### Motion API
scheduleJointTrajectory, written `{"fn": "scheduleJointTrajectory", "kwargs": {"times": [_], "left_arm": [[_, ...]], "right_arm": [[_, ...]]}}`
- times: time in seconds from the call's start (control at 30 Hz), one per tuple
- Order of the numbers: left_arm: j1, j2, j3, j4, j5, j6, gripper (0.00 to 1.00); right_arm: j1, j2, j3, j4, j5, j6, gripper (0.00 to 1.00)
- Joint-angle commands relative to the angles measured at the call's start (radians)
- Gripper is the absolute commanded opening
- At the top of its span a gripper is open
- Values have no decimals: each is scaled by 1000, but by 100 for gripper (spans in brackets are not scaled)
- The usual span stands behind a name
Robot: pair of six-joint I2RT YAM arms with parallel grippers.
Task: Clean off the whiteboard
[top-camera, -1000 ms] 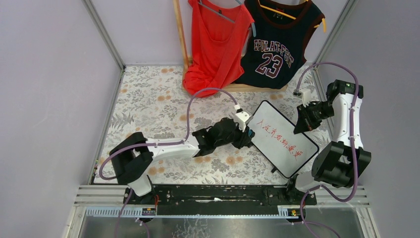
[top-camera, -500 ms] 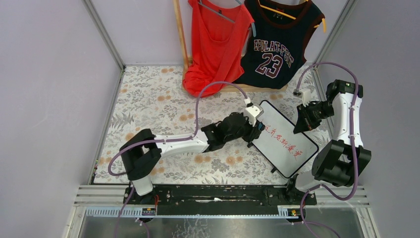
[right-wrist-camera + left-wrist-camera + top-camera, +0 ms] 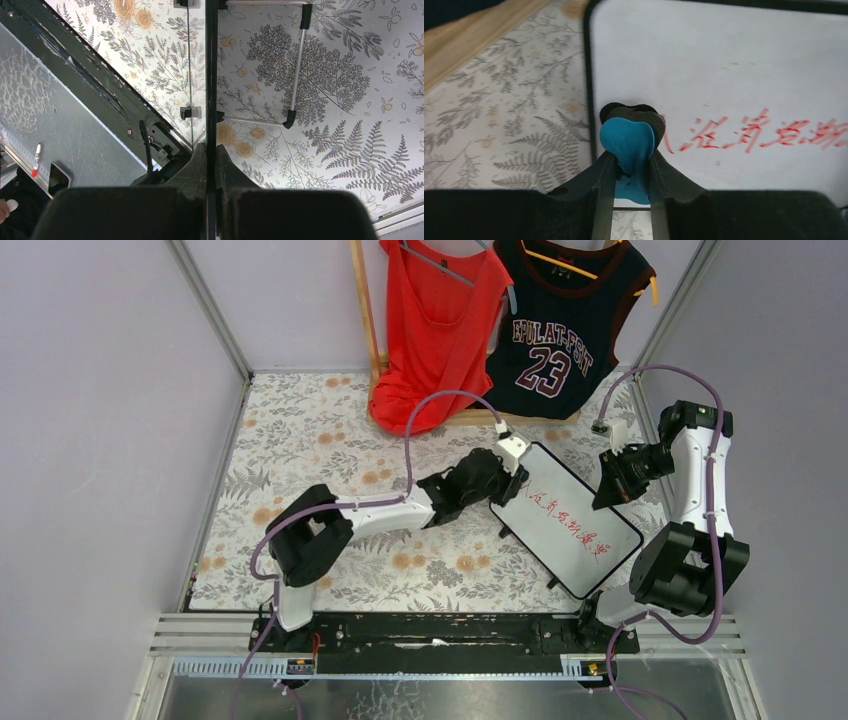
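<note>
Low in the left wrist view, the left claw (image 3: 631, 162) pinches a soft blue pad (image 3: 626, 137). The pad's tip lies inside the black frame of the flat white whiteboard (image 3: 724, 65), just beside the red writing (image 3: 749, 132). The right claw (image 3: 210, 152) is pressed onto the board's thin edge. The board sits centre-right in the top view.

My desk (image 3: 300, 440) has a floral cover. At its far edge a wooden rack (image 3: 364, 310) carries a red tank top (image 3: 435, 330). Just beside that, toward the far right corner, hangs a dark jersey (image 3: 560, 335) numbered 23. Beyond the near edge a red-capped marker (image 3: 36, 160) lies on grey metal.
</note>
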Motion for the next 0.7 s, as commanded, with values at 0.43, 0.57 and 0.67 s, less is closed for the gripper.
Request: {"fn": "scheduleJointTrajectory", "kwargs": {"times": [0.43,0.57,0.67], "left_arm": [[62,31,17,119,45,-38,0],[61,16,-7,148,47,-54,0],[57,26,4,150,57,-64,0]], "right_arm": [[6,0,-19,-1,25,-37,0],[5,3,-19,0,24,-35,0],[6,5,-22,0,24,-36,0]]}}
